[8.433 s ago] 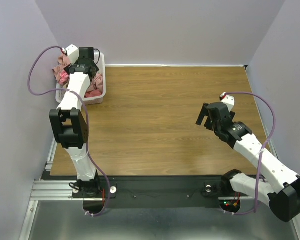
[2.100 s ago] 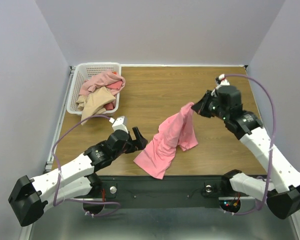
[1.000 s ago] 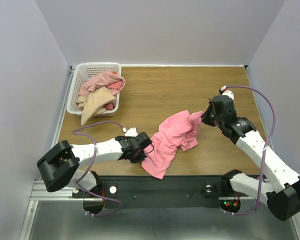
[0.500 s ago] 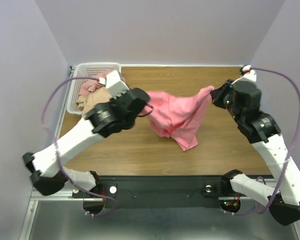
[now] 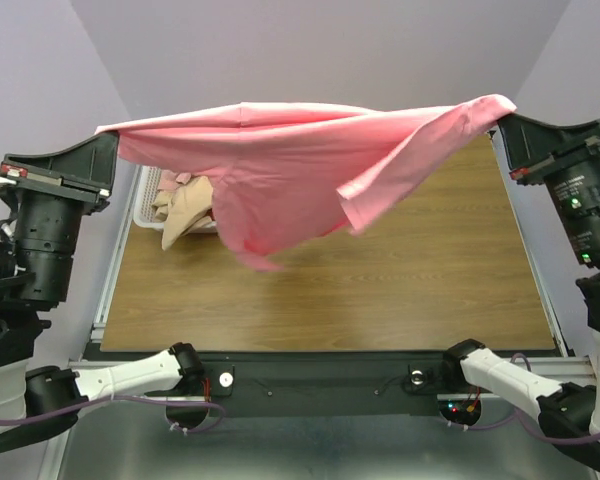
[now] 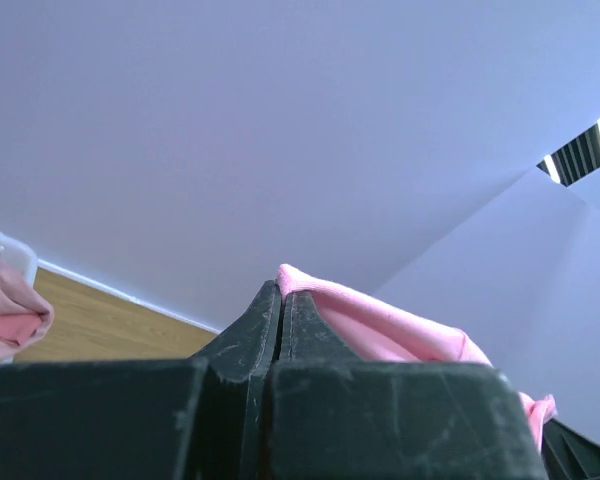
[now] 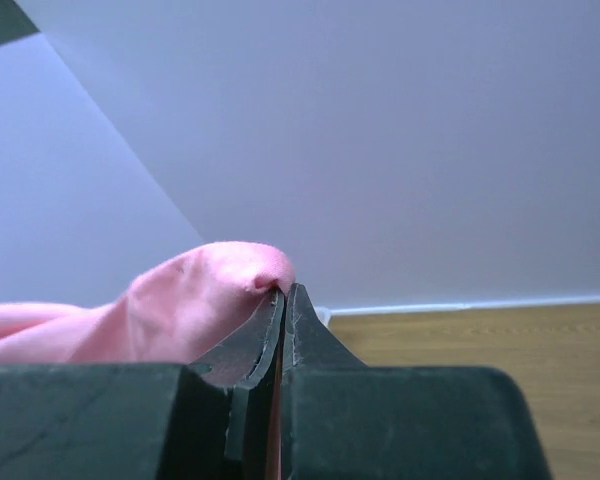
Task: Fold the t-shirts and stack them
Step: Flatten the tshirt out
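The salmon-pink shirt (image 5: 280, 165) hangs in the air, stretched wide between the two arms and well above the counter (image 5: 380, 285). Its top edge runs nearly level from one side to the other, while the body and a sleeve sag in loose folds below, not touching the wood. The left fingers (image 5: 105, 155) are pressed together on one end of that edge, and the left wrist view shows a thin pink fold (image 6: 380, 330) pinched between them (image 6: 270, 315). The right fingers (image 5: 515, 130) are clamped on the opposite end; in the right wrist view a rounded bunch of pink cloth (image 7: 200, 290) bulges from their tips (image 7: 270, 320). Behind the hanging shirt, at the counter's far left corner, the white basket (image 5: 146, 200) holds a tan shirt (image 5: 185, 215) and a rose shirt (image 5: 185, 180), crumpled together.
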Action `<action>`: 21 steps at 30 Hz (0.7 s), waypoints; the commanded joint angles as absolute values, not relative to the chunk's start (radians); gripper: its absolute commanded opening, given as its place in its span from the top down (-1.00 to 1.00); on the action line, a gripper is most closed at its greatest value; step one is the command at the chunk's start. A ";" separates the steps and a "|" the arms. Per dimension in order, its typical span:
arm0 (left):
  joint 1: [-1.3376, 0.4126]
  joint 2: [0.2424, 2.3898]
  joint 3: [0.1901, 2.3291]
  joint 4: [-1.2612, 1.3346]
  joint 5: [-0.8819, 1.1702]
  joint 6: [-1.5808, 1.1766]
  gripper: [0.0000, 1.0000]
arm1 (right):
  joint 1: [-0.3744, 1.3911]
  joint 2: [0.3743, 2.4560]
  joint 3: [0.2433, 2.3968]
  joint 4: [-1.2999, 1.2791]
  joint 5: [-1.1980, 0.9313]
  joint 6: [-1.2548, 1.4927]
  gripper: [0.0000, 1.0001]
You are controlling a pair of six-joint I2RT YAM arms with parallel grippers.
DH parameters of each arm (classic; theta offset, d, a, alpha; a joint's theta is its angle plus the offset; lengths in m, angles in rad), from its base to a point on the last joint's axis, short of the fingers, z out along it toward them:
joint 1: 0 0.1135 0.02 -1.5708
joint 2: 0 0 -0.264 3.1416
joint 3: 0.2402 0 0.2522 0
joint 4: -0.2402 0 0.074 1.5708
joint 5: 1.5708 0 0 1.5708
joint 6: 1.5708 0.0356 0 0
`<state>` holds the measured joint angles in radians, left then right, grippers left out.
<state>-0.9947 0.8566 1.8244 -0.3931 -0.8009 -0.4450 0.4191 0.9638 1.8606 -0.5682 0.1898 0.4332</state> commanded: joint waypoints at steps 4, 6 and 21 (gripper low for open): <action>-0.997 0.920 1.865 -0.368 -0.816 -0.321 1.00 | 0.419 0.995 1.902 -0.545 0.163 0.399 0.99; -0.997 0.948 1.873 -0.365 -0.874 -0.316 1.00 | 0.417 1.023 1.890 -0.545 0.205 0.377 0.99; -0.473 1.597 2.224 -0.394 -0.471 -0.391 1.00 | 0.361 1.490 1.987 -0.417 0.456 0.107 0.99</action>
<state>-0.6083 1.4178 2.0918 -0.3542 -0.6968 -0.3470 0.4084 1.3571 1.8500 -0.5304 0.4038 0.2230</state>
